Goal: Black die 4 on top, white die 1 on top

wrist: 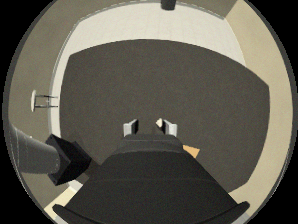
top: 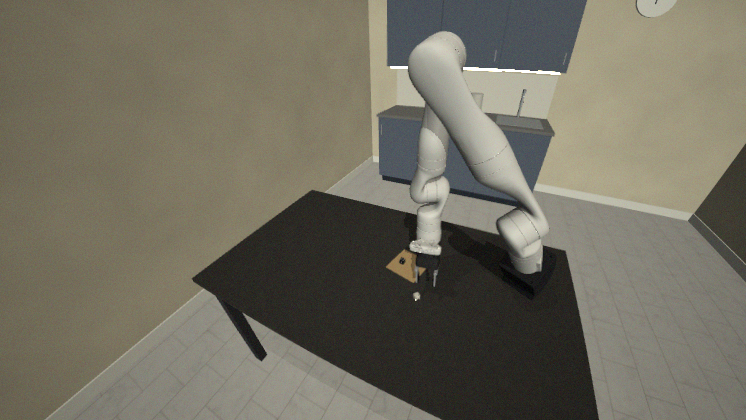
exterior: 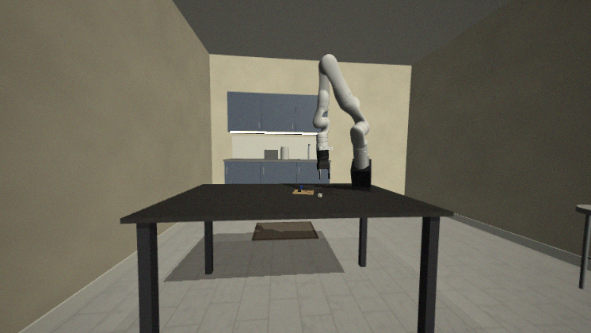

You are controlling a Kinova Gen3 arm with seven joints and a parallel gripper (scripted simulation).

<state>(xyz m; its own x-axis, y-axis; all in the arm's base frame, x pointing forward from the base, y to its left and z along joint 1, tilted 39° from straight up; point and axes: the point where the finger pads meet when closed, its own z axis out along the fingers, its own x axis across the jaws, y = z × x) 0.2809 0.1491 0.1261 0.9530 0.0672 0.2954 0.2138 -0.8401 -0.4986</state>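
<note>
1 white die (top: 416, 296) lies off the mat (top: 397, 269), just camera-side of the gripper (top: 426, 279), which hangs spread and empty above the table (top: 313, 292).

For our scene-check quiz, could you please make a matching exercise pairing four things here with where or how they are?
Things:
1. white die
2. black die
3. end effector
4. mat

States:
A. open, holding nothing, above the table
B. lies on the mat
C. on the bare table, off the mat
D. tan, flat on the table

Pairs: 1-C, 2-B, 3-A, 4-D
</note>
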